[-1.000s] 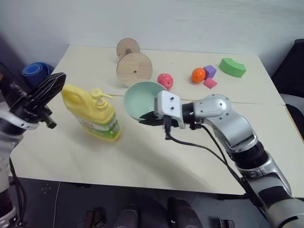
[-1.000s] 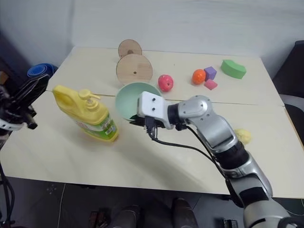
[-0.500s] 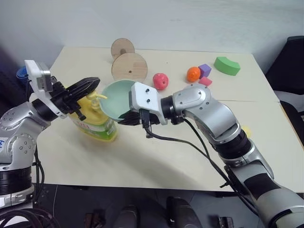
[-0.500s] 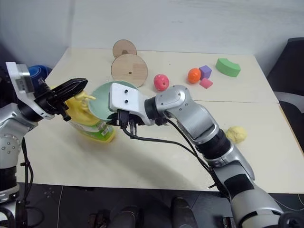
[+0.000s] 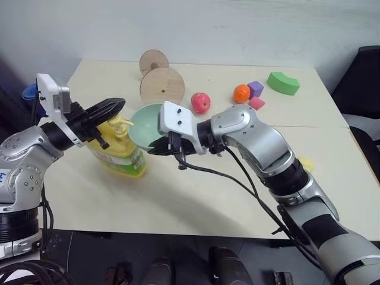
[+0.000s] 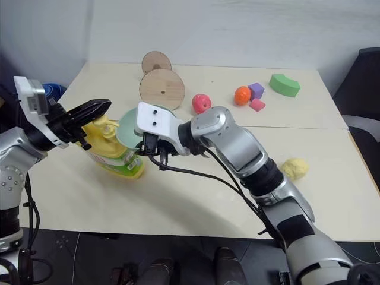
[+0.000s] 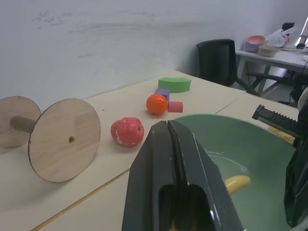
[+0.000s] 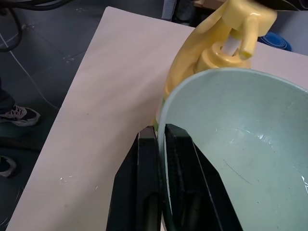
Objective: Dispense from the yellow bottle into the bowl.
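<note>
Left eye view showed a broad, pale cream worktop (image 5: 196,202) with a matte surface. Toward its far edge stood a plain wooden spool of two flat round discs (image 5: 161,86), and further right lay a bright green curved block (image 5: 282,82), a textured red ball (image 5: 201,101), an orange ball (image 5: 241,92), a purple cube (image 5: 256,88) and a pink cube (image 5: 256,102). A lumpy yellow lemon (image 6: 294,167) sat near the right edge, well apart from the rest.

The large yellow plastic bottle with side handle and green-red label (image 5: 119,151) stood at the left of the worktop, its pump top under the left gripper (image 5: 110,107), whose black fingers (image 7: 168,159) were clenched together and empty, pointing forward and rightward just above the pump.

The small, smooth, pale teal-green bowl (image 5: 142,122) was lifted and tilted beside the bottle, its rim at the pump spout. The right gripper (image 8: 161,144) reached across leftward, fingers (image 8: 144,192) clamped on the bowl's rim.
</note>
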{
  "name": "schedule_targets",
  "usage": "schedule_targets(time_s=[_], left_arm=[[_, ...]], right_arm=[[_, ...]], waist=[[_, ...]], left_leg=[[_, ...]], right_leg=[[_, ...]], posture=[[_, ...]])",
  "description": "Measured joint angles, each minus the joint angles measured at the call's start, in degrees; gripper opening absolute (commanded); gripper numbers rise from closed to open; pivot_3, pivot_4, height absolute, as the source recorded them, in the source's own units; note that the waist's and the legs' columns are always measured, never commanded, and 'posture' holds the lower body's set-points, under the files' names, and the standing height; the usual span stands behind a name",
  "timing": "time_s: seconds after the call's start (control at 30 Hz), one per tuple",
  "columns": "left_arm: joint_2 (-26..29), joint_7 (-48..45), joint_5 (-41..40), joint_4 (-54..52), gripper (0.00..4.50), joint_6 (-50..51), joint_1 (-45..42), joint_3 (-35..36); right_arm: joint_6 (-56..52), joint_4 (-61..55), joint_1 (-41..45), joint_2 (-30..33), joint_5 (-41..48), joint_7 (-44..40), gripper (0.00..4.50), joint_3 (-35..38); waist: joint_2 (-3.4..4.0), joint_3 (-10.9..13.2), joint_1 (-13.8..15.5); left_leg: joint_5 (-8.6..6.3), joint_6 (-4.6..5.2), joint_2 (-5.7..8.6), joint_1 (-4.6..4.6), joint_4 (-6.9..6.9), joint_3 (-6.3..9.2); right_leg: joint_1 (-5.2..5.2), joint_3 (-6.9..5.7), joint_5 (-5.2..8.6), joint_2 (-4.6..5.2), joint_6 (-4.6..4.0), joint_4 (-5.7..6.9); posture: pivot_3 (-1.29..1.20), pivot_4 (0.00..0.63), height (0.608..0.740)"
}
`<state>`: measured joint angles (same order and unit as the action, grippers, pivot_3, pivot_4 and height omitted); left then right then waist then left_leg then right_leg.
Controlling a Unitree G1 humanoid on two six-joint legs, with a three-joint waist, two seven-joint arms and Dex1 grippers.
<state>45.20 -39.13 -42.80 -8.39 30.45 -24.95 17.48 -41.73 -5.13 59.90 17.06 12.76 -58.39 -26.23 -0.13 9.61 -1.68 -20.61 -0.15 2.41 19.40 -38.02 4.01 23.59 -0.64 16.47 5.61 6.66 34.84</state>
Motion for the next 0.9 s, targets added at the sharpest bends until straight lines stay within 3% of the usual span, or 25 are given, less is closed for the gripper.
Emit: schedule_targets(time_s=[0.43,0.63,0.77,0.9], left_arm=[[-5.3,4.2,1.8,-2.1,0.02,-0.3,2.9,0.5],[-9.0,1.7,-1.9,-0.2,0.02,-3.3,2.3,5.9],[-5.8,-5.3,-7.3,-0.2,0.02,-3.9,4.4,12.9],[2.7,-17.1,-8.6,-3.1,0.02,-1.2,18.1,15.9]], right_arm=[[-2.2,0.6,-0.3,-1.9,1.8,1.5,0.00,2.1],[0.3,-2.8,-5.3,3.1,3.2,-0.8,0.00,2.7],[6.3,-2.9,-11.1,9.5,2.6,-1.7,0.00,6.8],[16.3,1.2,-20.2,15.1,1.0,-3.5,0.00,10.3]], waist=[[0.99,-0.8,0.0],[0.54,-0.6,0.1],[0.05,-0.6,0.1],[0.01,-0.6,-0.2]], left_leg=[[-0.01,0.00,0.00,-0.18,0.06,-0.03],[-0.01,-0.03,-0.03,0.14,0.06,0.00],[-0.01,-0.02,0.02,0.95,-0.09,0.11],[-0.13,0.05,0.07,0.82,0.12,0.09]], right_leg=[[-0.07,0.43,0.04,0.02,-0.06,0.04],[0.12,0.43,0.04,-0.02,-0.07,-0.03],[0.84,0.30,0.01,0.06,-0.05,-0.02],[0.85,0.08,0.01,0.13,-0.07,-0.19]], posture=[[0.00,0.150,0.740],[0.00,0.150,0.740],[0.00,0.150,0.740],[0.00,0.150,0.740]])
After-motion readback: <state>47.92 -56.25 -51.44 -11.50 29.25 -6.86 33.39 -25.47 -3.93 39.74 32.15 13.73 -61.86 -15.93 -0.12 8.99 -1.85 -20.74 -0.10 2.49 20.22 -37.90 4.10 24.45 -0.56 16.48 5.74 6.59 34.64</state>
